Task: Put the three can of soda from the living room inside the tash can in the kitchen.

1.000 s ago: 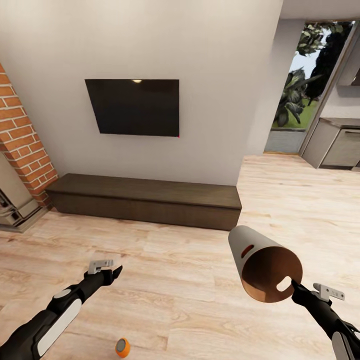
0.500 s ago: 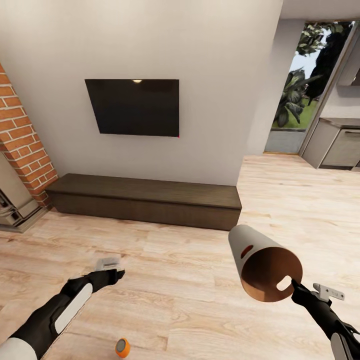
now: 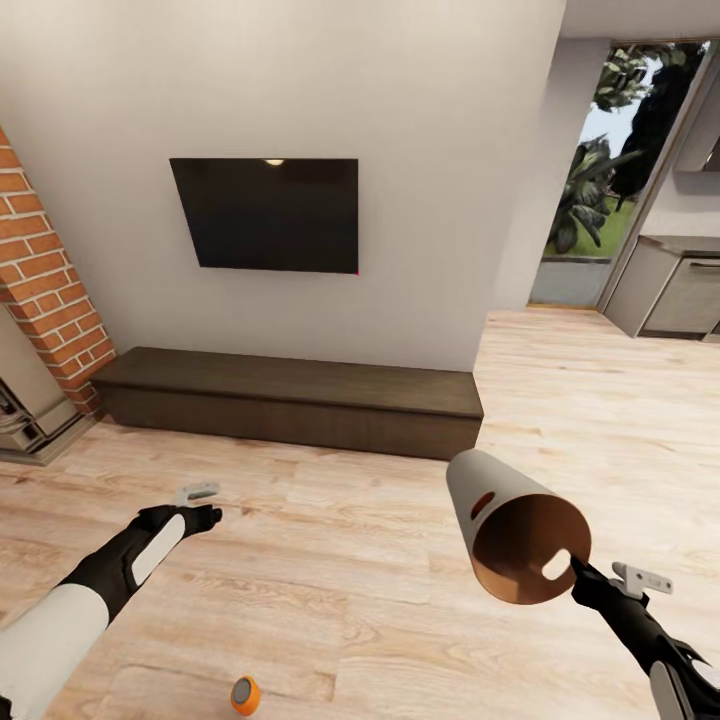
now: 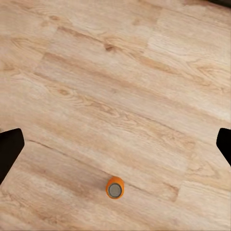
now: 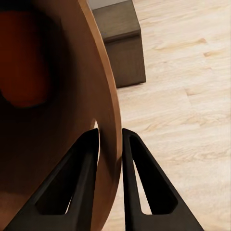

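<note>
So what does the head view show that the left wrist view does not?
Head view alone: the TV, most of the low dark bench, the brick chimney, and the right gripper pinching the rim of the tipped bin. Left wrist view alone: the left gripper's open fingertips from close by. Both share the orange can on the wood floor.

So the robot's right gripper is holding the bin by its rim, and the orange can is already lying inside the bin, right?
Not quite. The right gripper does pinch the bin by its rim, but the orange can is not inside it: the head view shows it standing on the wood floor, nearer the left arm. The left wrist view also shows it on the planks.
</note>
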Tool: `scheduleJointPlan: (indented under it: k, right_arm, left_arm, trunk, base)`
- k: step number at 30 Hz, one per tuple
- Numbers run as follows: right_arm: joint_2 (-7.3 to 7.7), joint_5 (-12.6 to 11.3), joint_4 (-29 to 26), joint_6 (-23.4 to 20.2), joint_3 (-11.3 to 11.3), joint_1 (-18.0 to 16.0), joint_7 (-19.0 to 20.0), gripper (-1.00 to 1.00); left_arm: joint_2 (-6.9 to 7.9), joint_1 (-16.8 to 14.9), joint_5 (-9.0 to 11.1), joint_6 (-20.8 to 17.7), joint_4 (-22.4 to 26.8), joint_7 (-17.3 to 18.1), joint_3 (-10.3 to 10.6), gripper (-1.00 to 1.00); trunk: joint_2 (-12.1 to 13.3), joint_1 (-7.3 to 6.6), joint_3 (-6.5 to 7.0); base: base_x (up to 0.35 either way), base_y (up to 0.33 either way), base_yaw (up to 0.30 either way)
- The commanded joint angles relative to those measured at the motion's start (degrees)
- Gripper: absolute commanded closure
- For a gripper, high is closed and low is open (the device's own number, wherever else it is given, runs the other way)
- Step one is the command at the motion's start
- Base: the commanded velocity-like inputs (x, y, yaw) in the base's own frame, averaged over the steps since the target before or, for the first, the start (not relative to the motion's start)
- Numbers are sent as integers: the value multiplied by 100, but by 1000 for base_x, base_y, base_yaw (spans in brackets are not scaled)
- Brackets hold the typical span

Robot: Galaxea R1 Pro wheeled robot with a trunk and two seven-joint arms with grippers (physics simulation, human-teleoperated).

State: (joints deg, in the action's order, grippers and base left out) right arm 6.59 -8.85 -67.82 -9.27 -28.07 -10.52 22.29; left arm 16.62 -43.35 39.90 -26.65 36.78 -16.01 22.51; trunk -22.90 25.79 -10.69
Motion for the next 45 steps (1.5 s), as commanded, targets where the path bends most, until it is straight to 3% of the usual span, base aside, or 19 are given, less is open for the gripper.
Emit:
scheduleJointPlan:
  k: [1, 6, 14, 24, 33, 39, 45]
  right_arm:
    - [0, -69, -10, -11, 16, -3, 43, 100]
    - [0, -65, -12, -13, 41, -3, 39, 100]
    - [0, -67, -12, -15, 47, -3, 38, 100]
    - [15, -69, -27, -46, 40, -5, 30, 100]
    - [27, -67, -80, -130, 172, -175, -293, 100]
    - [92, -18, -402, -932, 263, -572, -338, 100]
    - [167, 468, -1217, -1921, 278, -981, -348, 100]
  left_arm:
    - [-4, -18, -3, 17, -34, -3, -1, -100]
    - [-6, -44, 3, 33, -79, -2, -1, -100]
    - [-10, -50, 5, 37, -91, 1, -5, -100]
    - [-10, -50, 5, 37, -92, 1, 7, -100]
    - [-14, -50, 9, 37, -89, 17, 7, -100]
    - [-18, -50, 9, 40, -88, 16, 19, -100]
    - [-93, -49, -22, 100, -93, 11, 24, -100]
  trunk:
    - [-2, -1, 1]
    - [-2, -1, 1]
    - [-322, 175, -144]
    - [-723, 395, -384]
    - [-1084, 592, -624]
    - [-1325, 724, -785]
    - [-1566, 856, -946]
  base:
    - [0, 0, 0]
    - [0, 0, 0]
    - [0, 0, 0]
    - [0, 0, 0]
    - [0, 0, 0]
    - [0, 0, 0]
    - [0, 0, 0]
